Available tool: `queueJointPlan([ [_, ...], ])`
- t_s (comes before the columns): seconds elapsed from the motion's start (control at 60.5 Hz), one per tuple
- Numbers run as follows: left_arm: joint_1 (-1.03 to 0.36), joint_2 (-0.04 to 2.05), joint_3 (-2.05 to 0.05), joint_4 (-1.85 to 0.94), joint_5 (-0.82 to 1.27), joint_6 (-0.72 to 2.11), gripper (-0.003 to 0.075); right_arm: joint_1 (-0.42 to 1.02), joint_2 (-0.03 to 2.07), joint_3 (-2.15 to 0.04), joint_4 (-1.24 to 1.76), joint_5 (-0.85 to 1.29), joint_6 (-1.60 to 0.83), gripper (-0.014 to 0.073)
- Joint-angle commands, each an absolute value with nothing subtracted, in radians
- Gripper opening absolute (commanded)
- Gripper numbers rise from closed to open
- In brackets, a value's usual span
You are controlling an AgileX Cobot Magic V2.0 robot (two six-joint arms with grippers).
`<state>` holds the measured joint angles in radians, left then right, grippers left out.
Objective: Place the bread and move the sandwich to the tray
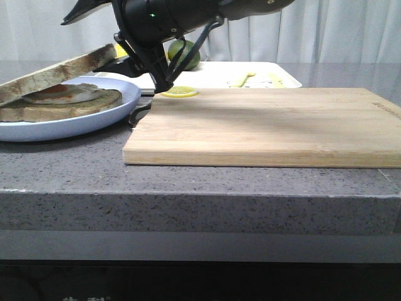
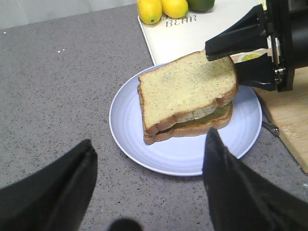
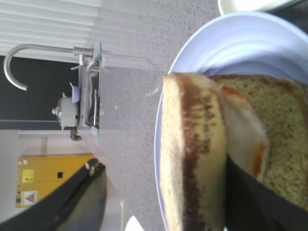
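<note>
Front view first: my right gripper (image 1: 164,83) comes in from above with the thick plain bread slice with the golden-brown crust (image 1: 53,73) pinched at one edge, tilted over the fried-egg sandwich base (image 1: 62,100) on the round pale-blue plate (image 1: 75,125); the far end of the slice looks close to or resting on the base, I can't tell which. Behind the pale wooden cutting board (image 1: 269,125) sits the shallow white rectangular tray (image 1: 213,74), with a green avocado at its back and a lemon slice (image 1: 180,92) on the board's corner. Left wrist view now: my left gripper (image 2: 149,187) hangs wide open and empty above the grey stone counter (image 2: 57,86), just short of the plate (image 2: 125,125). From here the slice (image 2: 185,89) covers most of the egg layer, the right fingers (image 2: 231,41) clamped on its corner, yellow lemons (image 2: 161,7) on the tray (image 2: 192,33) beyond. Right wrist view: crust side-on, slice (image 3: 192,154) gripped, white egg with orange yolk (image 3: 245,139) showing beneath it. The risk, as I judge it: releasing with the slice this tilted could let it slide off-square or drag the egg, and the plate sits beside the cutting board, so a careless nudge from either arm could shift it.
</note>
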<state>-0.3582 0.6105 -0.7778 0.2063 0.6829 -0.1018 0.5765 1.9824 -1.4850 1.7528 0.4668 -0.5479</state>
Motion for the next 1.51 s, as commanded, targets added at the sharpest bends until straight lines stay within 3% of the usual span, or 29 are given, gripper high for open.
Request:
queueJointPlan([
  [0.0, -0.364, 0.615, -0.813, 0.217, 0.614, -0.11, 0.0462, 0.557, 1.921, -1.521, 1.708, 0.532, -0.567, 0.0529],
  [0.463, -0.364, 0.615, -0.813, 0.217, 0.616, -0.11, 0.0462, 0.444, 1.679, -1.521, 1.135, 0.606, -0.553, 0.053],
  [0.86, -0.364, 0.615, -0.813, 0.217, 0.618, -0.11, 0.0462, 0.443, 1.289, -1.489, 0.051, 0.891, -0.069, 0.053],
  [1.489, -0.364, 0.615, -0.813, 0.217, 0.618, -0.11, 0.0462, 0.443, 0.76, -0.961, 0.015, 0.706, -0.07, 0.053],
])
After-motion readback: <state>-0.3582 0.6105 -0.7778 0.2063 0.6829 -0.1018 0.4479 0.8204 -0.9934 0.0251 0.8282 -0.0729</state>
